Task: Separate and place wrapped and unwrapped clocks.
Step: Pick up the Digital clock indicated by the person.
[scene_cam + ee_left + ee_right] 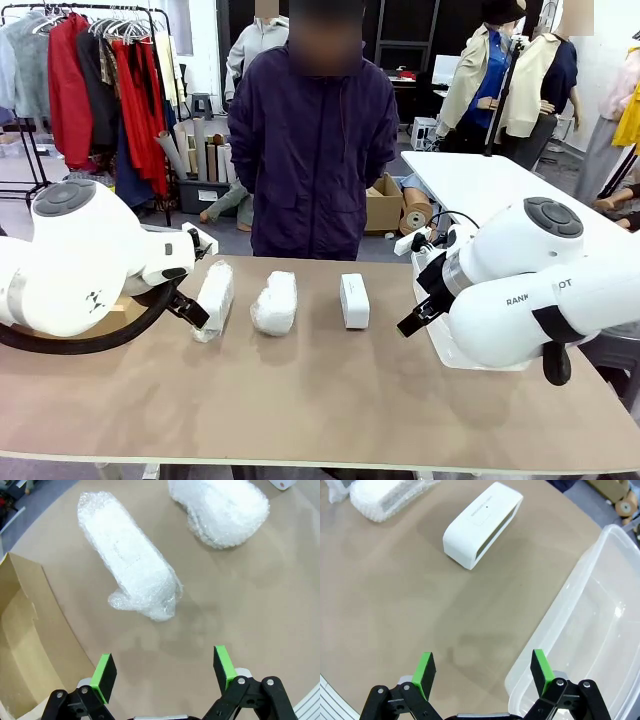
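Front view: a person (310,130) is standing at the far edge of the table (320,400), and nothing is lying between my grippers and the three clocks. These are sitting in a row near that far edge: a left bundle (214,300), a middle bundle (274,303) and a bare clock (354,300), none touching its neighbour. An open box (20,645) is sitting just beside my left gripper (165,667), on the side away from the bundles. A clear tub (590,620) is sitting beside my right gripper (482,667), its near corner passing under one finger. I am hovering my left fingers (105,672) wide apart, gripping nothing. The left bundle is lying slantwise ahead of them, its crumpled near end just beyond the tips and roughly in line with the gap, touching neither pad. The middle bundle is lying farther off, to one side. I am spreading my right fingers (541,670) wide too, gripping nothing. The bare clock is lying askew well ahead of them, with bare table between and the tub off to its side.
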{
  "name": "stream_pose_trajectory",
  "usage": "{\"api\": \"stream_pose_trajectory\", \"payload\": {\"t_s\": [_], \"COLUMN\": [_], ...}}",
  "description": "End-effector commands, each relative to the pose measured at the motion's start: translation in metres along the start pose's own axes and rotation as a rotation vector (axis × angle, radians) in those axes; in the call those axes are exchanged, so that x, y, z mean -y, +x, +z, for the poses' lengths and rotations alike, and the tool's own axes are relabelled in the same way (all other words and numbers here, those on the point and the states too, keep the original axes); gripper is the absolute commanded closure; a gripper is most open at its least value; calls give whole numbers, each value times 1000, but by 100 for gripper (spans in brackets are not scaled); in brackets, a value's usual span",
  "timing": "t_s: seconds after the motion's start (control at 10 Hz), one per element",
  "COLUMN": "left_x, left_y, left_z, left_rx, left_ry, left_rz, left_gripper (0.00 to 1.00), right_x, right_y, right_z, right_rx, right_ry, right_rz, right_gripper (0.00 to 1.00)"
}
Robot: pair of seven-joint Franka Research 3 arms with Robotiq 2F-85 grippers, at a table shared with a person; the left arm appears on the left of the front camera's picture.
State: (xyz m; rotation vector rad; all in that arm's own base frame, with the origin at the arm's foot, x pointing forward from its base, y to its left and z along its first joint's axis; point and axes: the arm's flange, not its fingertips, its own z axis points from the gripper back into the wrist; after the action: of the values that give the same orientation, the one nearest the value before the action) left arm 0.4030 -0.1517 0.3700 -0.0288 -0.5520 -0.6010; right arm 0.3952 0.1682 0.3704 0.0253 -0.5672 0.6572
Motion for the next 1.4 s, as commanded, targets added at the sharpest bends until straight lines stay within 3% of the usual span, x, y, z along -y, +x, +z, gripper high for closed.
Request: {"api": "stream_pose_trajectory", "payload": {"t_s": [0.0,0.9,1.3], "left_x": [0,0,5], "left_y": [0,0,24], "left_z": [0,0,48], "left_rx": [0,0,-58], "left_ry": [0,0,-222], "left_rz": [0,0,-107], "left_gripper": [0,0,0], "right_x": [0,0,-21], "right_y": [0,0,-8], "right_z": [0,0,17], "right_rx": [0,0,-157], "right_ry": [0,0,-199], "right_rz": [0,0,83], "right_gripper": [0,0,0]}}
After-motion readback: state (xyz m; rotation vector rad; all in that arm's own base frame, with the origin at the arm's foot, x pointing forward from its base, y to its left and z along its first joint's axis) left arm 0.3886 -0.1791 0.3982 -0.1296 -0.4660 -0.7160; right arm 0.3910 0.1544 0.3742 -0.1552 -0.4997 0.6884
